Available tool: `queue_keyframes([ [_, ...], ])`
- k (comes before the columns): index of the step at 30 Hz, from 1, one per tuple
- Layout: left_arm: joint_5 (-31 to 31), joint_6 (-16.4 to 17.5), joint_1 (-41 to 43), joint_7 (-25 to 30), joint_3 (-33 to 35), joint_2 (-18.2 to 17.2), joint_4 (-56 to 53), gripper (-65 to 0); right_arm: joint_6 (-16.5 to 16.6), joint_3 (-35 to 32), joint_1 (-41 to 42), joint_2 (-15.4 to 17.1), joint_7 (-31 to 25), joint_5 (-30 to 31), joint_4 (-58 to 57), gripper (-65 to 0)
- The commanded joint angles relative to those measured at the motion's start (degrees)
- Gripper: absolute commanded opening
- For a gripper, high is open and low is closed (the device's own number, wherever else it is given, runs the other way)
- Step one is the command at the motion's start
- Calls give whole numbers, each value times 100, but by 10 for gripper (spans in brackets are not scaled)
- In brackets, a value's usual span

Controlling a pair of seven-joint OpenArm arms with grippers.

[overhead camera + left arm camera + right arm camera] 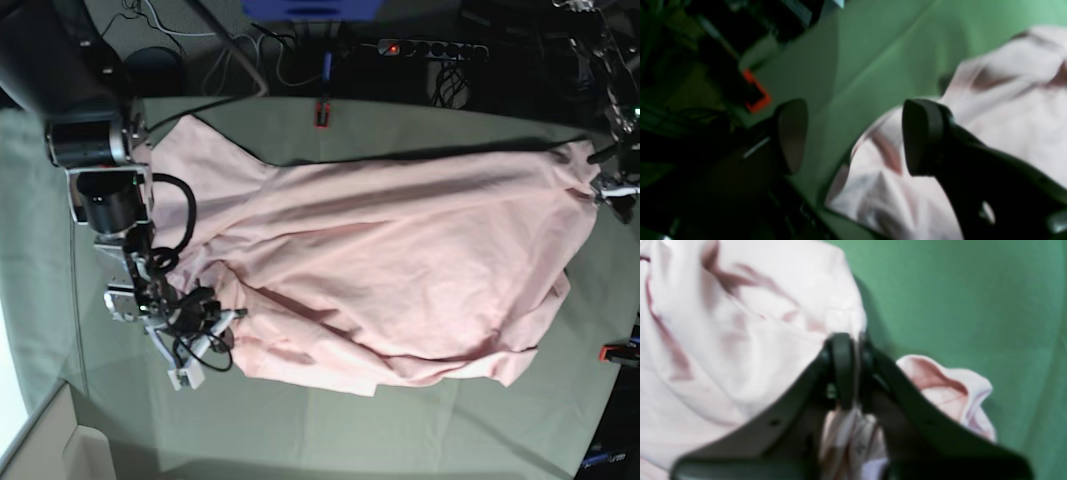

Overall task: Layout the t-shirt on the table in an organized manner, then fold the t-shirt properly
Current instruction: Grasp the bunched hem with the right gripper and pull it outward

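T-shirt point(400, 290) lies spread but rumpled across the middle of the surface point(450, 430), plain pink side up in the base view, with creases running through the body and its near edge bunched and partly turned under. I read it as thin, limp cotton: light, no stiffness, will sag and drag when lifted, and should not slip much on the cloth cover. Right hand point(851, 370) is clamped on a fold of the fabric, jaws together with cloth pinched between them. Left hand point(853, 136) is moving with jaws apart well above a shirt edge, gripping nothing. My judgement: best holds are hems, shoulder seams and sleeve ends, where doubled cloth gives the pads something to bite; a pinch mid-panel would only tent the fabric and add wrinkles
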State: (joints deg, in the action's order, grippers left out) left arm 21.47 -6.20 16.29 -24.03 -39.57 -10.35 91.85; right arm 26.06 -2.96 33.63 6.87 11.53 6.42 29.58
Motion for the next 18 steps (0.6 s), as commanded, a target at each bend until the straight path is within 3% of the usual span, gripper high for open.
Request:
queue_keyframes([
  [1,-24,-18,-34,131,-118,-68,164,-219,35,10,246,29,-146,84,105,-650],
  [16,-24,-9,-16,131,-364,-95,648,-216,27,37,1266,258,-858,84,439,-649],
  [18,-33,-9,-51,131,-364,-95,621,-216,27,46,1257,337,-832,84,422,-608],
])
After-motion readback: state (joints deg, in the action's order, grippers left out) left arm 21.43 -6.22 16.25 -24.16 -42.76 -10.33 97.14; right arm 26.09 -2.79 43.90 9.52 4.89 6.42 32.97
